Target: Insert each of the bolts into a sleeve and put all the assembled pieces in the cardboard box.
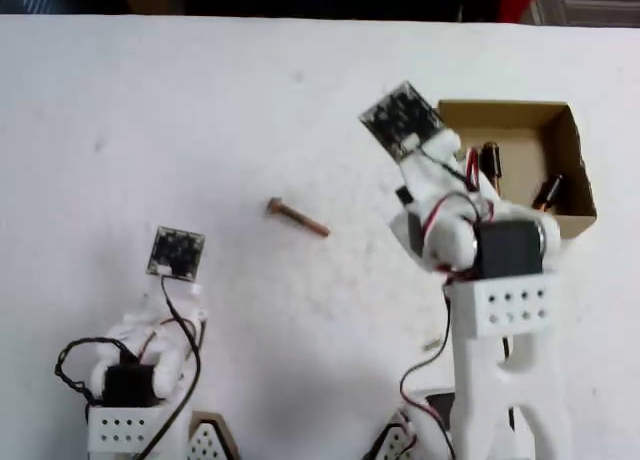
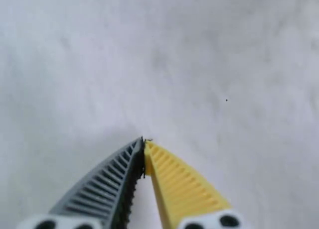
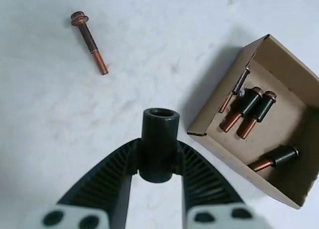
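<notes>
My right gripper point(image 3: 158, 157) is shut on a black sleeve point(image 3: 159, 139), held with its open bore facing the camera, above the white table beside the cardboard box point(image 3: 279, 55). In the high view this arm point(image 1: 440, 195) hangs just left of the box point(image 1: 560, 120). A copper bolt point(image 3: 89, 42) lies loose on the table; in the high view the bolt point(image 1: 297, 218) sits near the middle. Several assembled bolt-and-sleeve pieces point(image 3: 249, 112) lie inside the box. My left gripper point(image 2: 144, 142) is shut on nothing, its grey and yellow tips touching over bare table, low at the left point(image 1: 175, 255).
The white table point(image 1: 200, 100) stretches wide around the bolt. Cables and arm bases point(image 1: 500, 310) crowd the near edge. The box stands at the right, close to the right arm.
</notes>
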